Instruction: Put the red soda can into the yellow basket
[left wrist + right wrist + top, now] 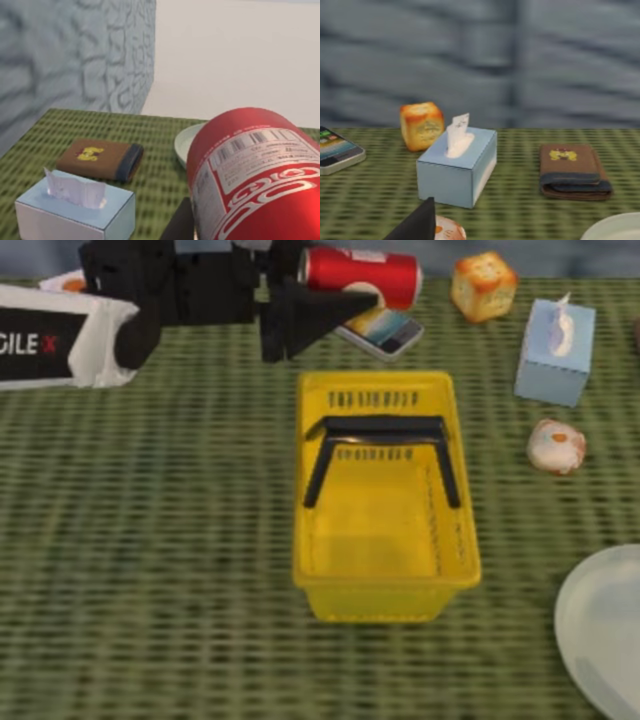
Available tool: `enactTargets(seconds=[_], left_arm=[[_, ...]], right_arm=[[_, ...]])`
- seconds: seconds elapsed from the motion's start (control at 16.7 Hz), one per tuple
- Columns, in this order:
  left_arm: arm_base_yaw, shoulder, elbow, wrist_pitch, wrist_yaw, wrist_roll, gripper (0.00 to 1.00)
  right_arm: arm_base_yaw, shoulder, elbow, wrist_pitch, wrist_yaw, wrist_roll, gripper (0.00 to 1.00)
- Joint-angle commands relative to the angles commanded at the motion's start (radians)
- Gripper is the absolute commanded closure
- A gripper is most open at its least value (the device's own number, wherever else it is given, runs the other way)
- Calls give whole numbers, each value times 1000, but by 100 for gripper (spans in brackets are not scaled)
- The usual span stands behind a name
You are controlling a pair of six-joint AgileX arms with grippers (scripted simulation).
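the left tool [335,302] was clamped on the red soda can [360,275], which lay sideways in the grip at the far edge of the worktop [150,540], above a phone [385,332]. the yellow basket [385,595] stood nearer, empty, its black handles folded across the opening. risk: the can was held near one end, so it could pivot or slip during the carry. a low path could strike the basket rim or handles and shift the basket. an early release would likely drop the can on the phone. the right tool was hardly in view and its state could not be told. the worktop carried a green woven mat; a grey textured wall stood behind it.
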Motion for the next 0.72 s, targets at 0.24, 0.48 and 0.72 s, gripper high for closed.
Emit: enactTargets(seconds=[0.24,0.48,0.72], left_arm=[[-9,-31,-40,88,71,-35,100],[-3,-27,-37,87,69,-33,100],[0,34,-56,160,74,-34,100]], right_arm=[[0,0,0,0,0,0,0],[0,0,0,0,0,0,0],[0,0,0,0,0,0,0]])
